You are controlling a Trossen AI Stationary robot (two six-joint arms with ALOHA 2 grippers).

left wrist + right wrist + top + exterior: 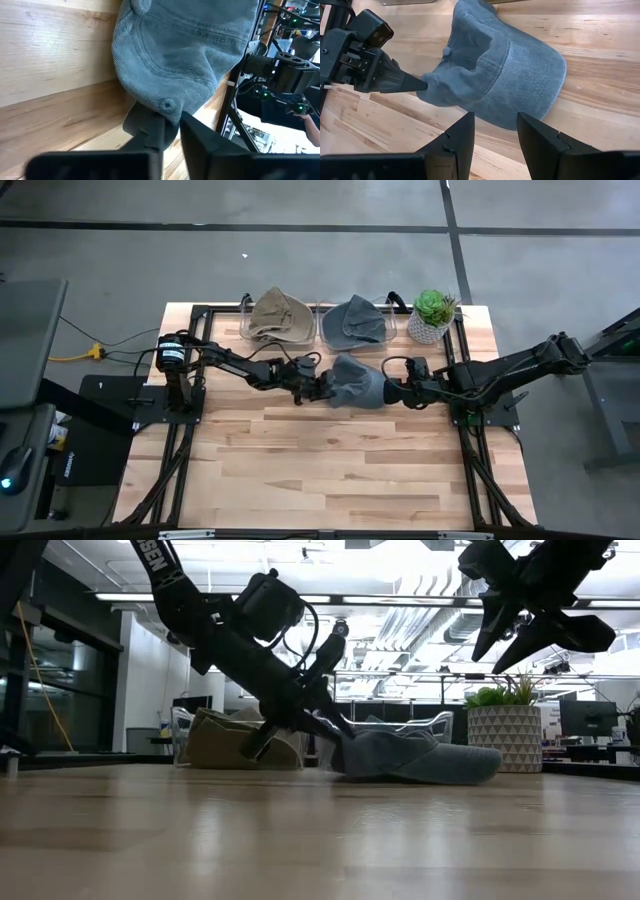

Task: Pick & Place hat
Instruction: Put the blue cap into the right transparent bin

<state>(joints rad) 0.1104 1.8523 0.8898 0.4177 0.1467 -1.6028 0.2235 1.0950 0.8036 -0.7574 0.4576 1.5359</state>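
A blue-grey corduroy hat (357,383) lies in the middle of the table, crown toward the left and brim (535,75) toward the right. My left gripper (322,387) reaches in from the left and is shut on the hat's crown. My right gripper (495,135) hovers open above the hat's right side, raised clear of it (530,620), touching nothing. My left gripper pinches a bunched bit of the crown (167,106), beside a small eyelet, between its two fingers. The fingers come from the table's left, slanting down (415,84). The hat (420,755) lies on the table, its crown drawn up a little at the fingers.
At the far edge stand two clear bins, one with a tan hat (281,315) and one with a grey hat (355,320). A potted plant (432,315) stands to their right. Bare wood stretches toward the near edge.
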